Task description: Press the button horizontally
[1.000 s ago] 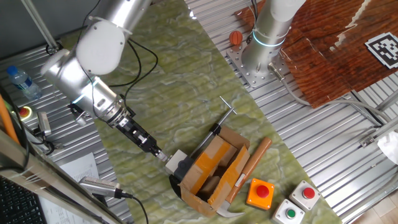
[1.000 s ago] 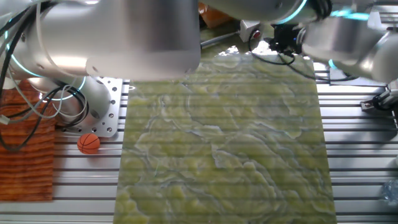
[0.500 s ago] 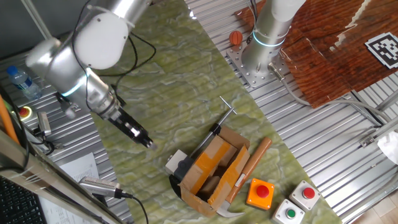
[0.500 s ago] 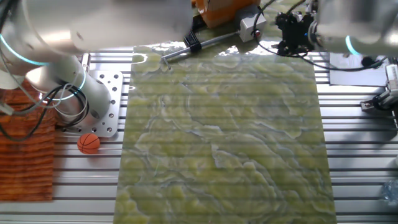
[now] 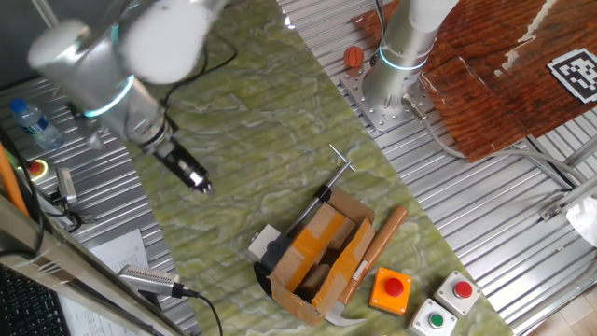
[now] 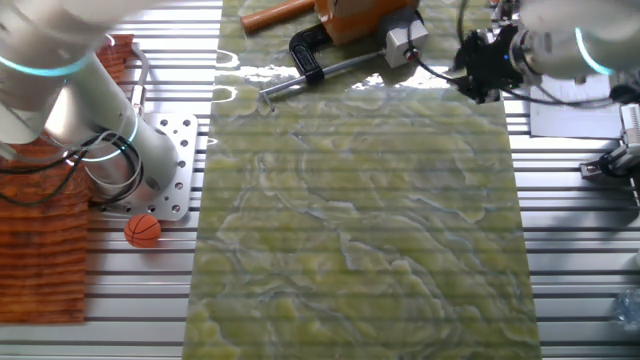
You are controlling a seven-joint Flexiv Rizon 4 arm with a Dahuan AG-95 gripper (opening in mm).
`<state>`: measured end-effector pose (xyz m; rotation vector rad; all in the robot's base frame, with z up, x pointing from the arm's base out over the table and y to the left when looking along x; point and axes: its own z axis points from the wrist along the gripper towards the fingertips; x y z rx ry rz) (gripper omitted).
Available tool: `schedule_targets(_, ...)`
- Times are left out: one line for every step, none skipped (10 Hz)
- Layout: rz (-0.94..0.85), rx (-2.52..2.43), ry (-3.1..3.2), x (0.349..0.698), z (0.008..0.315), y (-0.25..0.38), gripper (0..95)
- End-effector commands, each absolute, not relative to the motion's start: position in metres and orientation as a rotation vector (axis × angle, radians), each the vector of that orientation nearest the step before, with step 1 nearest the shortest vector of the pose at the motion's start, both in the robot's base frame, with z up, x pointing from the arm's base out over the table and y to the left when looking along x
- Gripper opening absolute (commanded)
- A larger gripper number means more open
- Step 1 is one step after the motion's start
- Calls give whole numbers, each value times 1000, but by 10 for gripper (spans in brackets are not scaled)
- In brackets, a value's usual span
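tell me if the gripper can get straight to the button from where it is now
Probably yes. The gripper sits off to one side of the button, with only bare green mat between them. The carton lies on the button's far side, so it should not block a sideways approach.

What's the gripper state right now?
Gripper: nearly closed. Holds nothing, clear of the button.

whitish-grey button [image 5: 265, 240], black part, touching carton [image 5: 322, 252]
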<state>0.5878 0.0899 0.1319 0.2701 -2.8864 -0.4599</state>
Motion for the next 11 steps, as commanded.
schedule_targets(-130,211,-3029,577,155,36,0)
schedule_targets(-45,240,-3087,569,155,26,0)
schedule_targets(-24,248,-3122,561,153,18,0)
schedule_targets(20,276,-3151,548,150,8,0)
schedule_targets(36,277,-3151,543,150,4,0)
schedule_targets(82,263,-3149,539,154,-1,0)
schedule_targets(102,233,-3145,536,157,-4,0)
schedule_targets(92,175,-3162,529,160,-10,0)
schedule_targets(79,168,-3173,525,165,-15,0)
schedule_targets(57,131,-3170,520,173,-15,0)
schedule_targets(76,110,-3160,517,178,-14,0)
